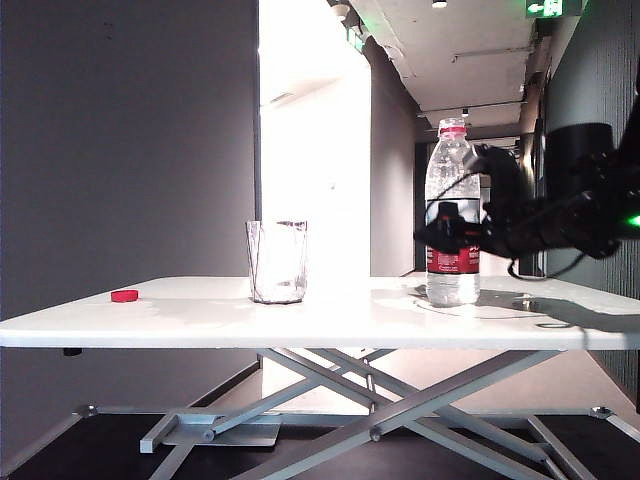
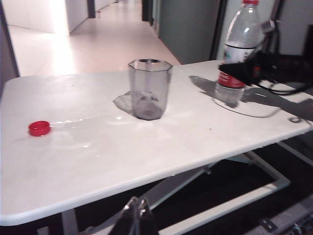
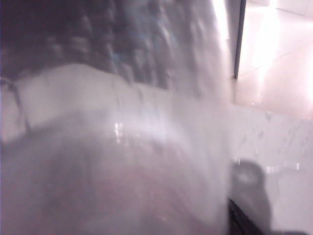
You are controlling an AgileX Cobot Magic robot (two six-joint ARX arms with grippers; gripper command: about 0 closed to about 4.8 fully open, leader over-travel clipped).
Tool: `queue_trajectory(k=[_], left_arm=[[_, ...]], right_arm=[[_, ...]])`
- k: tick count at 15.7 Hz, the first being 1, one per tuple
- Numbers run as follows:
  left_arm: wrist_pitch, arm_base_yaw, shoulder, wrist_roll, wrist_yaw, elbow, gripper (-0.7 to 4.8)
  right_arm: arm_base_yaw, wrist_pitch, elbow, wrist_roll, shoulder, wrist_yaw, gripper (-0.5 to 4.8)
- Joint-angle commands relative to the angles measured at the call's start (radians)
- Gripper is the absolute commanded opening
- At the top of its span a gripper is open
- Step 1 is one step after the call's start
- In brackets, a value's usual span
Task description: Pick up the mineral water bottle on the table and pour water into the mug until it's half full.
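**Right gripper at the bottle, jaws spread**

Nearest the left wrist camera, the left gripper [image 2: 137,218] hangs below the worktop [image 2: 146,152] edge, its tips pressed together on nothing. On the worktop, a red cap [image 2: 39,128] lies alone near one end. Farther in, the mug [image 2: 149,88] stands upright near the middle, well apart from the cap. Beyond it, toward the other end, the bottle [image 2: 238,54] stands upright, uncapped, with water [image 1: 452,285] showing in its base below the red label. The right gripper [image 1: 452,222] reaches in level at label height, its jaws spread wide about the bottle; contact cannot be told. The right wrist view is a blur filled by the bottle [image 3: 122,161].
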State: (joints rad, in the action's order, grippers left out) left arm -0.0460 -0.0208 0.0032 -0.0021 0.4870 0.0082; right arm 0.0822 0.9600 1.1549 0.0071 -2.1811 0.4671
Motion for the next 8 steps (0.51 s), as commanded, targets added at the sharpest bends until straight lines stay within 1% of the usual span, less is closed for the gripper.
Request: queue_trajectory(k=[1, 8], left_arm=[[-0.019, -0.001, 0.001, -0.006, 0.008, 0.002, -0.05], [-0.055, -0.001, 0.001, -0.006, 0.034, 0.002, -0.05]], right_arm=[[0.001, 0.010, 0.026, 0.000, 0.007, -0.009, 4.79], [0.002, 0.009, 0.025, 0.000, 0.007, 0.007, 4.79]])
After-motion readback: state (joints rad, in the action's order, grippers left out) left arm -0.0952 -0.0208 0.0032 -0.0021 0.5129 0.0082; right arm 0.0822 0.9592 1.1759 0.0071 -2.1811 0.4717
